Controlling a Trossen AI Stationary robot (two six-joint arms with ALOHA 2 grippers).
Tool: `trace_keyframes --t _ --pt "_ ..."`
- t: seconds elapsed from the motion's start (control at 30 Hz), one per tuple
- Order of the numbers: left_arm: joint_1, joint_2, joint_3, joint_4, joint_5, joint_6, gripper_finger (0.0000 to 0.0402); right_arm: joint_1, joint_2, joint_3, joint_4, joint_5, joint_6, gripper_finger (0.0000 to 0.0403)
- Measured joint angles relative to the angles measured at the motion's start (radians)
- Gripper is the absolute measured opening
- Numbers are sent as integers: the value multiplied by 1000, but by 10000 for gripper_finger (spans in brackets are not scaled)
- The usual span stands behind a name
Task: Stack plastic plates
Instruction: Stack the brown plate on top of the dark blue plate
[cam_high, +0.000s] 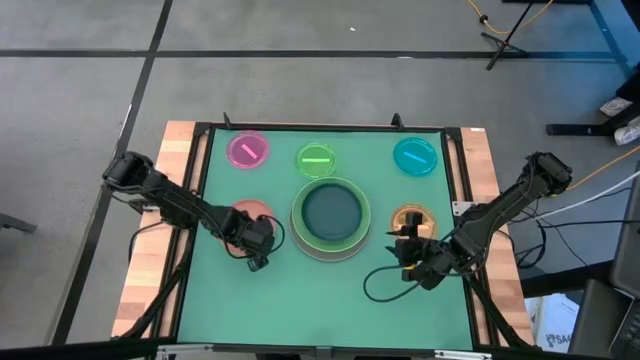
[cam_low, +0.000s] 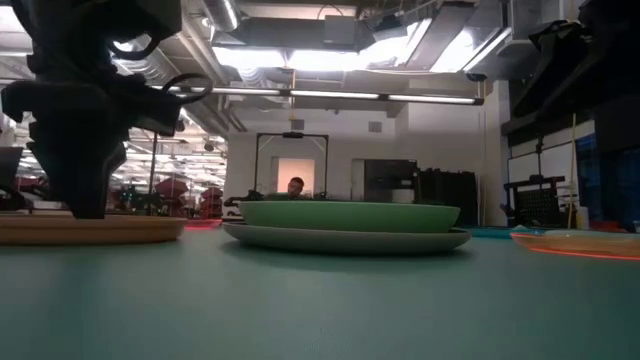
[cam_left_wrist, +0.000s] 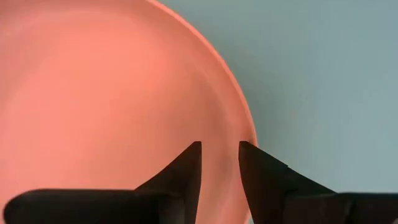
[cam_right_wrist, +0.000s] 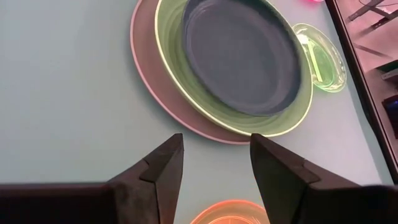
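A stack stands mid-table: the dark teal plate (cam_high: 332, 212) lies in the light green plate (cam_high: 300, 222), which lies on the grey plate (cam_right_wrist: 144, 50). The salmon plate (cam_high: 240, 212) lies flat to the stack's left. My left gripper (cam_left_wrist: 220, 146) hangs over its near rim, fingers a narrow gap apart. The small orange plate (cam_high: 412, 218) lies to the stack's right. My right gripper (cam_right_wrist: 214, 140) is open just near of it, touching nothing and pointing toward the stack. Small pink (cam_high: 248, 150), green (cam_high: 316, 158) and blue (cam_high: 414, 155) plates line the far side. My left gripper comes down from above at the salmon plate's rim (cam_left_wrist: 245, 118) on the near side, one finger over the plate's inside and one over the rim. Whether the fingertips touch the plate, I cannot tell. The plate lies flat on the table.
The green mat (cam_high: 300, 300) has free room along its near half. A dark raised frame (cam_high: 452, 160) borders the mat, with wooden table edges outside it. Cables trail from both arms onto the mat. A person shows far off in the room behind the stack (cam_low: 296, 186).
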Motion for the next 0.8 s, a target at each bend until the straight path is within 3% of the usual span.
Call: trace_keyframes --t 0.2,0.33,0.8 --pt "-3 0 91 -121 -3 28 101 0 0 0 0 0 0 179" --pt "-28 0 115 -93 26 60 101 0 0 0 0 0 0 179" --pt "-56 0 -42 64 24 48 101 0 0 0 0 1 -1 179"
